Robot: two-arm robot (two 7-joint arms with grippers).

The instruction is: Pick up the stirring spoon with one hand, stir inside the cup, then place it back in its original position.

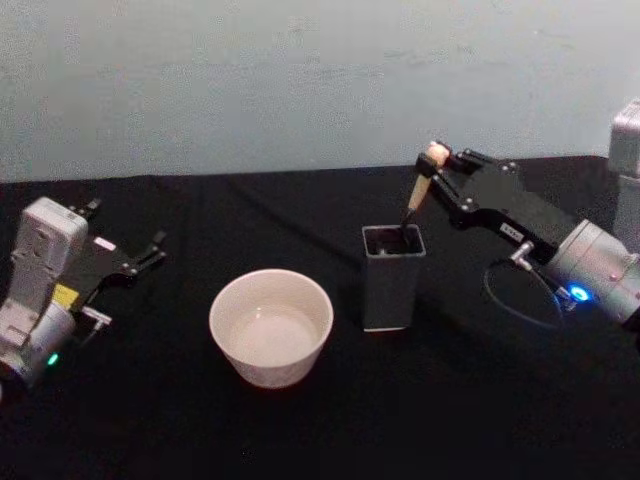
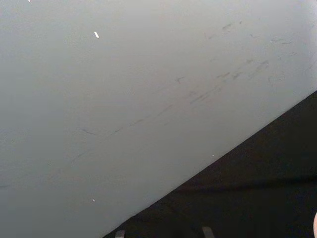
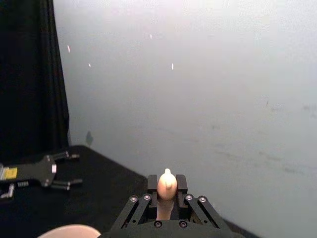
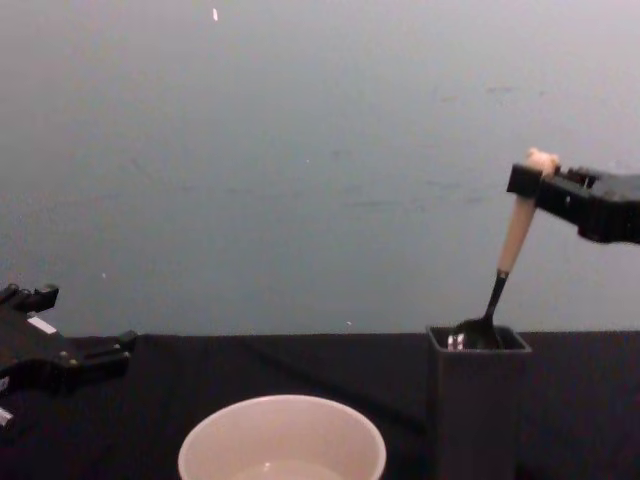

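Note:
The stirring spoon hangs with its beige handle up and its metal bowl at the mouth of the dark grey square holder. My right gripper is shut on the bear-head top of the handle, above the holder. The cream-white cup stands left of the holder, with nothing in it but a pale bottom; the chest view has the cup low in the middle. My left gripper rests open at the far left of the table, apart from everything.
A black cloth covers the table, with a pale wall behind it. A cable loops by my right wrist. Bare cloth lies in front of the cup and holder.

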